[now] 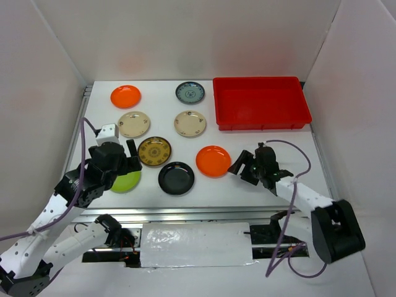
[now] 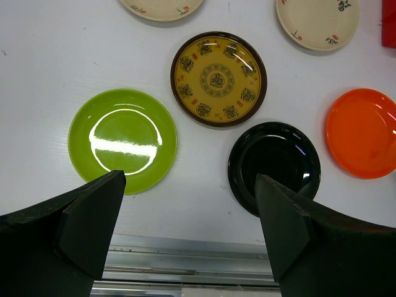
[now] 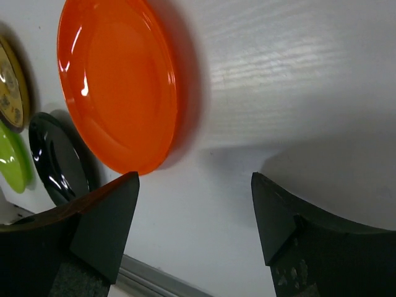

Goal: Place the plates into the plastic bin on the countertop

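Observation:
Eight plates lie on the white countertop: orange, grey-blue, two cream, brown-gold, black, a second orange and lime green, half hidden under my left arm. The red plastic bin stands at the back right and holds nothing. My left gripper hangs open high above the table, between the green plate and the black one. My right gripper is open, low over bare table just right of the orange plate.
A metal rail runs along the near edge, with a white foil-like sheet below it. White walls enclose the left, back and right sides. The right arm's cable loops over the table's right part.

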{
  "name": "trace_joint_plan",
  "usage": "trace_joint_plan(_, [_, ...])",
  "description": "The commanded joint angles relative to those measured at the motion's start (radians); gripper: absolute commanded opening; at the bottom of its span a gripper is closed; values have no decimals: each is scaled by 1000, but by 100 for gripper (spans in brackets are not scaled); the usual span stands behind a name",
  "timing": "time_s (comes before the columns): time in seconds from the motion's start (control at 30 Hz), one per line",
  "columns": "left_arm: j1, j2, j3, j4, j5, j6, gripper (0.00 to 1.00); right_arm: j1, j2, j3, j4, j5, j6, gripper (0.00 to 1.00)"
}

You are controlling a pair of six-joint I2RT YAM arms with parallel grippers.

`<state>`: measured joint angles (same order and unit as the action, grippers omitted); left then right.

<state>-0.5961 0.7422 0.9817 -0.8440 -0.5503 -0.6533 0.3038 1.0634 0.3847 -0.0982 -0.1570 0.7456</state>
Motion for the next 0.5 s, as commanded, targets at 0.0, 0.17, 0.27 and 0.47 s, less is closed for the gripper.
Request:
trace_joint_plan(0.0, [1, 5, 14, 30, 10, 24, 99, -23, 134, 11, 323, -125, 31, 80])
trace_joint_plan(0.17, [2, -39, 6, 42, 21, 30, 99, -32, 309, 60, 370, -141, 69, 60])
trace_joint_plan(0.27, [2, -56, 3, 45, 24, 32, 99, -35, 407, 72, 403, -144, 106, 50])
trace_joint_plan(0.47, [2, -61, 2, 48, 29, 38, 99, -32, 436, 10, 506, -128, 179, 0])
